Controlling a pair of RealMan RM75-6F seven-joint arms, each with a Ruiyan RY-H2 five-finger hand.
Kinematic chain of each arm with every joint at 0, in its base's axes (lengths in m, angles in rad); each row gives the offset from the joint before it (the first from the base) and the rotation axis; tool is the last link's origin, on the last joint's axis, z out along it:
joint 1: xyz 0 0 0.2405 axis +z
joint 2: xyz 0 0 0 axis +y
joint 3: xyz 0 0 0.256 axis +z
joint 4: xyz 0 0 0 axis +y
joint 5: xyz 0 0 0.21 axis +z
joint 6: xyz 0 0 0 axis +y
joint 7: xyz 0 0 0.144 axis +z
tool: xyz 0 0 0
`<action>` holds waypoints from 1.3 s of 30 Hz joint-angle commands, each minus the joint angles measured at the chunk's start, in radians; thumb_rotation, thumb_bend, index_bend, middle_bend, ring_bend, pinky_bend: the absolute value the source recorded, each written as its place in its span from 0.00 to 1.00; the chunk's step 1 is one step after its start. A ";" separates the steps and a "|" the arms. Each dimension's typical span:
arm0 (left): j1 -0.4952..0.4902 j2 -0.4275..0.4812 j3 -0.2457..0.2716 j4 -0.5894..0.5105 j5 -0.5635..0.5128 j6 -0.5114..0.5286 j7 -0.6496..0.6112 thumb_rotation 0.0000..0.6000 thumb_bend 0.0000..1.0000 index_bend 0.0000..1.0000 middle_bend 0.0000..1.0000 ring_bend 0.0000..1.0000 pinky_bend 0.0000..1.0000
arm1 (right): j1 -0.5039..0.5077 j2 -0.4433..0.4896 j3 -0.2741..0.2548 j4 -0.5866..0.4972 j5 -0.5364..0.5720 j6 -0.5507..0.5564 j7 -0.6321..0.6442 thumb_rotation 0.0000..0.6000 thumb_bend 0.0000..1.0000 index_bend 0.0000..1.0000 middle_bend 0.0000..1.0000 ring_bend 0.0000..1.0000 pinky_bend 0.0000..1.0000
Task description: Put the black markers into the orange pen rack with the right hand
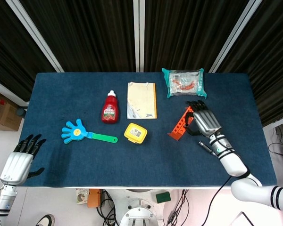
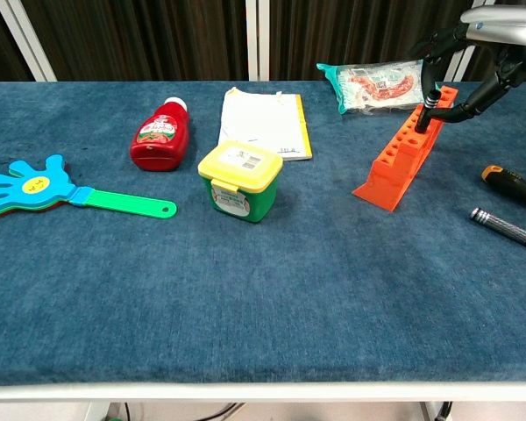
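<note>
**Right robot hand holds a marker at the pen rack**

The right robot hand (image 1: pixel 205 121) is above the orange pen rack (image 2: pixel 403 160), which stands right of the middle of the table (image 2: pixel 263 298). In the chest view its fingers (image 2: pixel 473 98) pinch a black marker (image 2: pixel 427 109) that stands upright with its lower end in a hole at the far end of the rack. Another black marker (image 2: pixel 506 228) lies flat on the table close to the right edge, well apart from the rack. Just beyond it lies a tool with an orange and black handle (image 2: pixel 514 187).

The left robot hand (image 1: pixel 21 157) is off the front left corner of the table, with fingers spread and holding nothing.
</note>
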 commanded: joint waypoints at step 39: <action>-0.002 -0.015 0.007 -0.007 0.005 -0.007 0.040 1.00 0.06 0.14 0.07 0.03 0.19 | -0.232 0.144 -0.185 -0.059 -0.170 0.223 0.040 1.00 0.28 0.25 0.03 0.00 0.00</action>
